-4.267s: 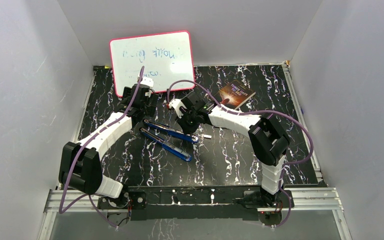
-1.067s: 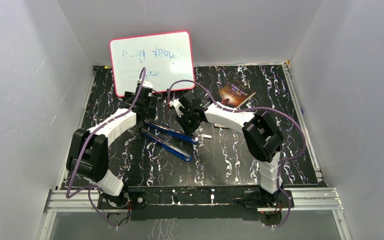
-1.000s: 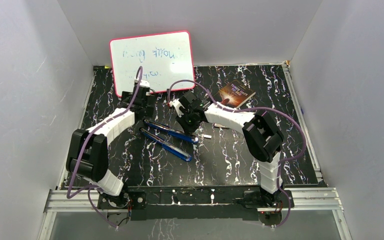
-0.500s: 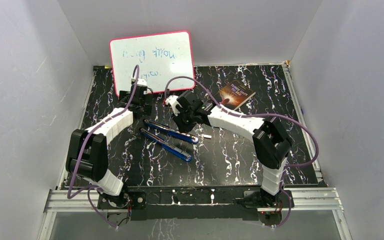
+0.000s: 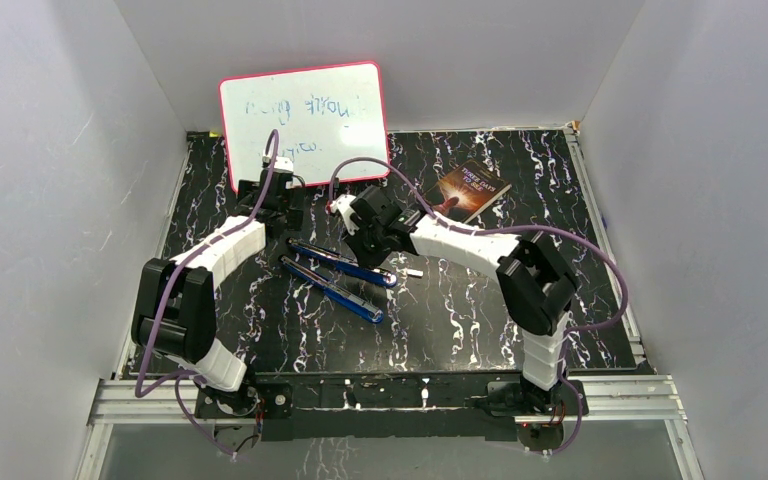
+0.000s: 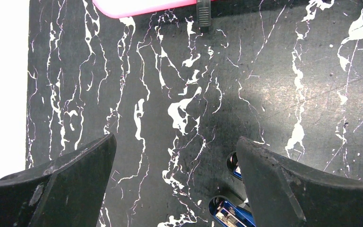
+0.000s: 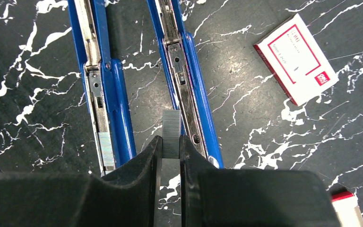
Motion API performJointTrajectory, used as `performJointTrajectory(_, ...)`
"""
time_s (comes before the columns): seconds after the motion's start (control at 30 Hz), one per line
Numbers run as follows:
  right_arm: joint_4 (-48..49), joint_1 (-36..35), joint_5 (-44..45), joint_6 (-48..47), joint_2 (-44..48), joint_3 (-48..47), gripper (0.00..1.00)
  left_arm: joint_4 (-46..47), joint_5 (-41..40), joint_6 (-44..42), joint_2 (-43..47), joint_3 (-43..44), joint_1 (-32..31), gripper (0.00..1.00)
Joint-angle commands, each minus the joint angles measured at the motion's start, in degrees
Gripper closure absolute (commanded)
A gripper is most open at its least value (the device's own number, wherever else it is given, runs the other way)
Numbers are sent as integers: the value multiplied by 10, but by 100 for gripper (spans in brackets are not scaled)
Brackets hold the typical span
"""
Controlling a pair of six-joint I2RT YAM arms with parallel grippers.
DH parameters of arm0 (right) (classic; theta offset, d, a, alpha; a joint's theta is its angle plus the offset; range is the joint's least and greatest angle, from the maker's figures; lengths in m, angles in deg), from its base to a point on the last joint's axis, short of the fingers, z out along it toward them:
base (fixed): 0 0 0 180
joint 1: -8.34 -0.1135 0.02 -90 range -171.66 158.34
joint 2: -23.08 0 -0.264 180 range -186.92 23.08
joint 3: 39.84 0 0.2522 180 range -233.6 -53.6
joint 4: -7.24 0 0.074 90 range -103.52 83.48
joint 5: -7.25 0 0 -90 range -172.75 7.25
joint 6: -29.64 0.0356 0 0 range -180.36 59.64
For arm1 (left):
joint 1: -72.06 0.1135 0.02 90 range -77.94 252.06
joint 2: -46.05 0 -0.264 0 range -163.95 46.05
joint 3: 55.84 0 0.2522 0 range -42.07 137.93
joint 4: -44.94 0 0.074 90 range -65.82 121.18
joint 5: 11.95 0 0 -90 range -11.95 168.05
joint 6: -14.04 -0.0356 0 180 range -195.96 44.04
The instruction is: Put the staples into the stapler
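Two blue staplers lie opened flat on the black marbled mat, side by side. In the right wrist view the staplers run up the frame, the left one point(image 7: 100, 90) and the right one point(image 7: 185, 80). My right gripper point(image 7: 171, 144) is shut on a short silvery-grey strip of staples point(image 7: 171, 130), held just above the gap beside the right stapler's channel. My left gripper point(image 6: 175, 141) is open and empty, just behind the staplers' hinge ends point(image 6: 227, 213). In the top view the left gripper point(image 5: 282, 212) and the right gripper point(image 5: 358, 243) flank the staplers' far ends.
A small white box with a red label point(image 7: 295, 59) lies right of the staplers. A pink-framed whiteboard point(image 5: 305, 120) leans at the back, its edge point(image 6: 142, 5) close ahead of the left gripper. A brown book point(image 5: 473, 188) lies at the back right.
My right gripper has stayed nearly in place over the right stapler's far end, still holding the strip. My left gripper has come down a little, still near the whiteboard.
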Motion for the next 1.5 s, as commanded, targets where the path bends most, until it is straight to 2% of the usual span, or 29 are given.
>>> performJointTrajectory(0.0, 17, 2, -6, -5, -16, 5, 99, 7, 3, -8, 5, -5, 5, 2)
performJointTrajectory(0.6, 10, 2, 41, -28, -25, 1, 99, 8, 26, -11, 8, -8, 8, 2)
performJointTrajectory(1.47, -57, 2, 21, -55, -66, -45, 98, 9, 42, -9, 13, -9, 11, 2)
